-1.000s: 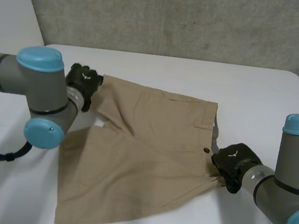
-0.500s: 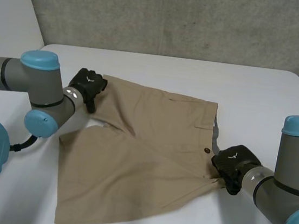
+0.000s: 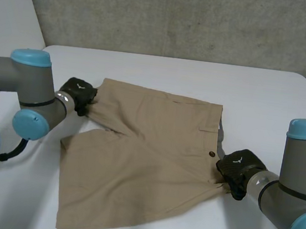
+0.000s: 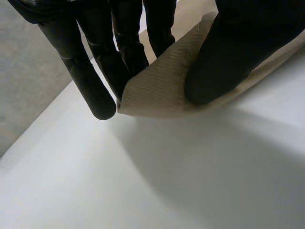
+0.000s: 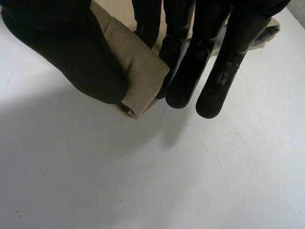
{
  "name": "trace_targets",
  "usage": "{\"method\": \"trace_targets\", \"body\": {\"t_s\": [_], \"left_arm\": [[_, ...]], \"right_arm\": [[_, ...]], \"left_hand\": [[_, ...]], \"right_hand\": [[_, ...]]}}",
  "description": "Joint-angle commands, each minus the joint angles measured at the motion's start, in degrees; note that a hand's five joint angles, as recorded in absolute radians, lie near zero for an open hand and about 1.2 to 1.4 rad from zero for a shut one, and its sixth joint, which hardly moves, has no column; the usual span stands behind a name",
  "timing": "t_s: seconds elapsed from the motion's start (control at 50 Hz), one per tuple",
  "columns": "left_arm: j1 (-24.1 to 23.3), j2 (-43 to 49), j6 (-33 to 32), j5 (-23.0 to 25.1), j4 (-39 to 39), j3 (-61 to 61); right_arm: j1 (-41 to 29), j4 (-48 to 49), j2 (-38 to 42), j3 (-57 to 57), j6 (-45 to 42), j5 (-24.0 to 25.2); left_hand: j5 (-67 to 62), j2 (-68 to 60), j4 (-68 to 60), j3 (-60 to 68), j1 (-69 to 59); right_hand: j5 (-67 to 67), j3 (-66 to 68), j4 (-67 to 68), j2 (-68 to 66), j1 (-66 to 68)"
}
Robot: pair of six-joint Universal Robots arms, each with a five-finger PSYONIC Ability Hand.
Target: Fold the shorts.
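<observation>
Tan shorts lie spread on the white table, waistband at the right, legs pointing left. My left hand is at the hem corner of the far leg. In the left wrist view its thumb and fingers pinch the tan hem. My right hand is at the waistband's near corner, beside the dark button. In the right wrist view its thumb and fingers pinch the folded waistband corner.
A grey wall rises behind the table's far edge. Bare tabletop lies beyond the shorts and to the right. The near leg of the shorts reaches close to the table's front edge.
My left hand has moved down and to the left onto the far leg's hem corner and closed on it. My right hand has kept its grip in place.
</observation>
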State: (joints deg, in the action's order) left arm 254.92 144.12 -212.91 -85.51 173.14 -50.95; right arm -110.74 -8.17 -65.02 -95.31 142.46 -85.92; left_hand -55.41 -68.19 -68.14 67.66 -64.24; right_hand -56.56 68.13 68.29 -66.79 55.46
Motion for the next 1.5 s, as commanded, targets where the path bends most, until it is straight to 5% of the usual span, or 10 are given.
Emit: {"method": "trace_targets", "body": {"t_s": [0.02, 0.2, 0.3, 0.36, 0.5, 0.64, 0.8, 1.06, 1.5], "left_arm": [[-0.03, -3.23, -0.13, -5.54, 3.78, -7.4], [-0.47, -5.43, 0.13, -6.59, 5.27, -12.86], [-0.56, -8.14, 0.22, -7.21, 5.27, -14.0], [-0.56, -11.65, 0.74, -7.39, 5.27, -15.05], [0.05, -22.82, 2.24, -8.61, 4.75, -21.81], [-2.05, -38.37, 11.81, -8.18, 1.85, -38.06], [-13.81, -47.7, 20.42, -8.53, -5.27, -53.53], [-19.45, -49.38, 30.8, -8.88, -8.44, -57.77], [-25.69, -41.56, 30.81, -16.17, -1.93, -56.28]], "right_arm": [[-0.09, -0.18, -0.11, -0.05, 0.01, -0.04], [-0.09, -0.18, -0.37, -0.05, 0.18, 0.05], [-0.26, -0.18, -0.54, -0.06, 0.71, 0.22], [-0.26, -0.09, -0.63, -0.05, 0.71, 0.22], [-0.18, -0.09, -0.72, 1.44, 3.78, 0.4], [0.18, -0.18, 0.16, 7.58, 13.79, 1.01], [-0.09, -0.35, 5.43, 14.09, 21.45, 4.18], [-0.7, -0.09, 8.59, 17.7, 25.23, 4.09], [-0.61, -0.18, 8.33, 17.26, 24.88, 3.91]], "left_hand": [[-14.59, -11.81, -11.86, 12.34, -15.76], [-6.23, -3.46, -3.5, 3.98, -7.4], [38.47, 41.25, 41.2, -40.73, 37.31], [41.39, 44.16, 44.12, -43.64, 40.22], [40.9, 43.68, 43.63, -43.15, 39.73], [39.05, 41.83, 41.78, -41.31, 37.89], [38.54, 41.32, 41.27, -40.8, 37.38], [31.14, 33.92, 33.87, -33.4, 29.98], [32.32, 35.09, 35.05, -34.57, 31.15]], "right_hand": [[-13.44, 11.87, 11.71, -13.21, 24.54], [-13.44, 11.87, 11.71, -13.21, 24.54], [-13.44, 11.87, 11.71, -13.21, 24.54], [-13.44, 11.87, 11.71, -13.21, 24.54], [-13.44, 11.87, 11.71, -13.21, 24.54], [-13.44, 11.87, 11.71, -13.21, 24.54], [-13.44, 11.87, 11.71, -13.21, 24.54], [-13.44, 11.87, 11.71, -13.21, 24.54], [-13.44, 11.87, 11.71, -13.21, 24.54]]}}
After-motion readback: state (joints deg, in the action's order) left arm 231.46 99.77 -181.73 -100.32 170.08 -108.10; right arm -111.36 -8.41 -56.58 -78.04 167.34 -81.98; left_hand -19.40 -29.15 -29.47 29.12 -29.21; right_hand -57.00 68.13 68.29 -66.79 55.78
